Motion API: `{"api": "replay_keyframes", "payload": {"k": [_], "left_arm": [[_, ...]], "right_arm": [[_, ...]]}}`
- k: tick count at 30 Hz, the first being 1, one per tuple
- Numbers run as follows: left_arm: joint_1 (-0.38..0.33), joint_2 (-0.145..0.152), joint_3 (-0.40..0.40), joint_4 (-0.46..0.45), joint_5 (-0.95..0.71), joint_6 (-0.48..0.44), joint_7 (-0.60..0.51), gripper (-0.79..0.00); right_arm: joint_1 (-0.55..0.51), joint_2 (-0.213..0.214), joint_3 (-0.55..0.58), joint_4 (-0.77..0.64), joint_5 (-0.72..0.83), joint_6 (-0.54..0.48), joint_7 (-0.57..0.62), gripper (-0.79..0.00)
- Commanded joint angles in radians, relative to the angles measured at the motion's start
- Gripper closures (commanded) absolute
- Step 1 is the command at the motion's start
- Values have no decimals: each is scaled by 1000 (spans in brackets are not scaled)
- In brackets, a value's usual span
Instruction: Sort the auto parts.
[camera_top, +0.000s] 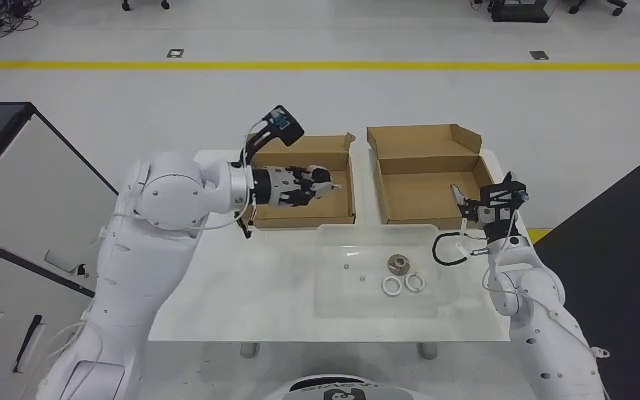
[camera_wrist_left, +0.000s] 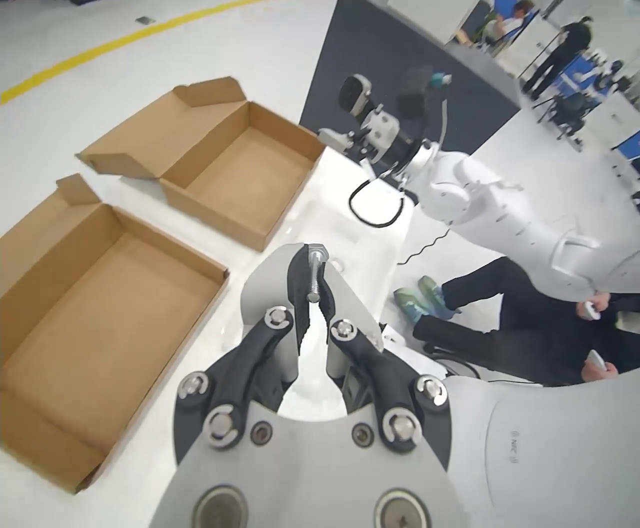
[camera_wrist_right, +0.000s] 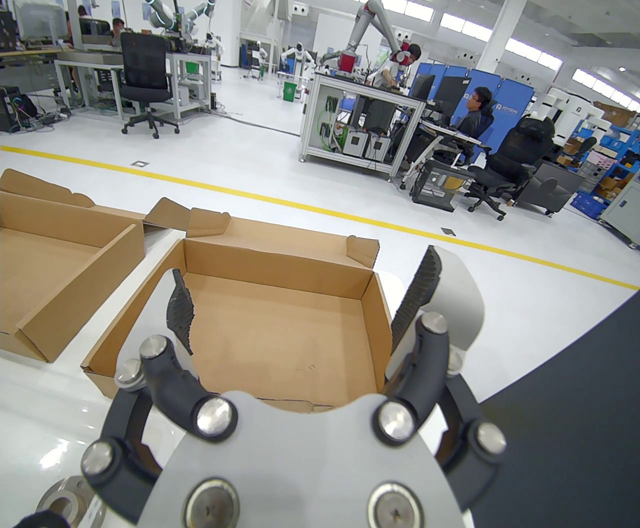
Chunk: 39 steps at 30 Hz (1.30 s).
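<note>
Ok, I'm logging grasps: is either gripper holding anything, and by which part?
The left gripper holds a bolt by its threaded shank, the hex head sticking out. The right gripper is open and empty.

The bolt (camera_wrist_left: 314, 272) is bright threaded metal. The left box (camera_top: 335, 200) and right box (camera_top: 430, 195), twelve o'clock from the clear plastic tray (camera_top: 345, 295), are matt brown cardboard. The table (camera_top: 240, 290) is glossy white.

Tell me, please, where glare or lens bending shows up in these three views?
Top view: even light, and the yellow floor line runs straight. Left wrist view: the wide lens bows that line; the gripped bolt shines. Right wrist view: ceiling lights glint on the white table.
</note>
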Motion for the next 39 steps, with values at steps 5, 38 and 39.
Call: {"api": "replay_keyframes", "payload": {"k": [5,38,39], "left_arm": [[-113,0,78,104,97,-24,-83,0],[-590,-321,772,1164,219,-101,172,0],[-596,-333,779,1187,214,-107,177,0]], "right_arm": [[0,0,0,0,0,0,0,-785],[0,0,0,0,0,0,0,-785],[0,0,0,0,0,0,0,-785]]}}
